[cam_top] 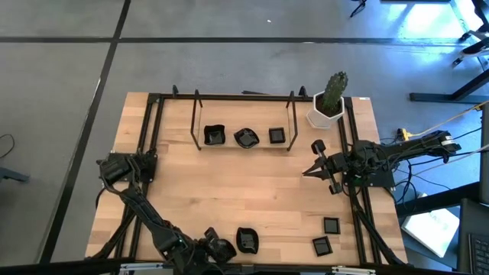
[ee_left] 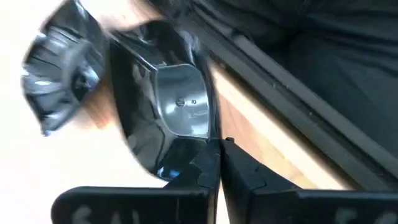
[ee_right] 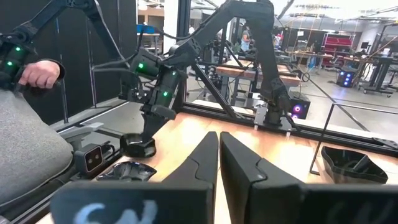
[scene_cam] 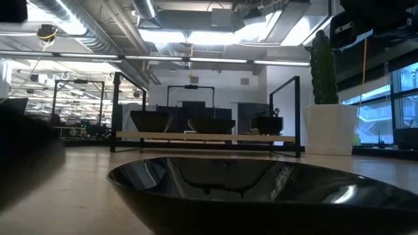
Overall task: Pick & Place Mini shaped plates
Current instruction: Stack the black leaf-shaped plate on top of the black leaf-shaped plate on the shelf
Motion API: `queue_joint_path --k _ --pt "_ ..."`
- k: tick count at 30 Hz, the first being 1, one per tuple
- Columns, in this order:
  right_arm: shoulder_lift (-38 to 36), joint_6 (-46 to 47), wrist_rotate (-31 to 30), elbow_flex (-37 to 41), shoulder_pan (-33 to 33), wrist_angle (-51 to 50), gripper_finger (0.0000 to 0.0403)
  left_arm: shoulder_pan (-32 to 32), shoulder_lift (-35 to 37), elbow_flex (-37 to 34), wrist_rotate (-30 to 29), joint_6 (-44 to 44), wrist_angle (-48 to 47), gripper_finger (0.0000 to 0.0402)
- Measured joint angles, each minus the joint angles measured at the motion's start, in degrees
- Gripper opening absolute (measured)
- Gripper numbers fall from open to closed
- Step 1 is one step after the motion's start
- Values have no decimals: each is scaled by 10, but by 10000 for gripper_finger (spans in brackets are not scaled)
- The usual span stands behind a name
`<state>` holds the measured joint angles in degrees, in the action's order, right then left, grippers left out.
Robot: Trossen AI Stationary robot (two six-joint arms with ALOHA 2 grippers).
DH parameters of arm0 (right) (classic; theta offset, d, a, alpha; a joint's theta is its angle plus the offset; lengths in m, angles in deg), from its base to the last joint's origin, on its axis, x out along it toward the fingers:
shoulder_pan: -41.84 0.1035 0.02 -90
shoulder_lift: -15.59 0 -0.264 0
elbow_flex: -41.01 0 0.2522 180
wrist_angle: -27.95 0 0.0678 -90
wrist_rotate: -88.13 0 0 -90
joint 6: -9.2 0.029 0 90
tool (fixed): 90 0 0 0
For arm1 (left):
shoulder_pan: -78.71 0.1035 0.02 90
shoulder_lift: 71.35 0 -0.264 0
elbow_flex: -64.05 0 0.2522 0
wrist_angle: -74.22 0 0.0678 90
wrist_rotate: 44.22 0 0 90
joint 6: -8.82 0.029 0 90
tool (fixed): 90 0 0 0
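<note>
Left gripper (cam_top: pixel 216 249) fingers pinch a wavy-edged plate (ee_left: pixel 155 112) at the table's (cam_top: pixel 252 183) near edge. Three plates sit on the far rack (cam_top: pixel 244 137); four wait. Right gripper (cam_top: pixel 308 173) hovers, fingers pressed together.

In the low view we see only part of the near plate (scene_cam: pixel 261 189), cut off at six o'clock, and it hides the table behind it. In the left wrist view a blurred plate (ee_left: pixel 62 74) reaches the picture's top edge, and the left gripper (ee_left: pixel 217 155) covers the edge of another plate (ee_left: pixel 168 106); we cannot tell whether it is pinched
</note>
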<state>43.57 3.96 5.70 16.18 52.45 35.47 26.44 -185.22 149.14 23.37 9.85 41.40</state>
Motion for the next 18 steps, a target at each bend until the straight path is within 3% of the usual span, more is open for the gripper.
queue_joint_path --k 6,13,16,18 --pt "0 0 0 0 0 0 19 -13 74 0 -23 -22 -34 3" --pt "0 -8 0 0 0 -1 19 -12 212 0 -171 -17 -137 2" --pt "0 -8 0 0 0 -1 19 21 265 0 -241 30 -171 2" --pt "0 -8 0 0 0 -1 19 65 293 0 -252 73 -175 2"
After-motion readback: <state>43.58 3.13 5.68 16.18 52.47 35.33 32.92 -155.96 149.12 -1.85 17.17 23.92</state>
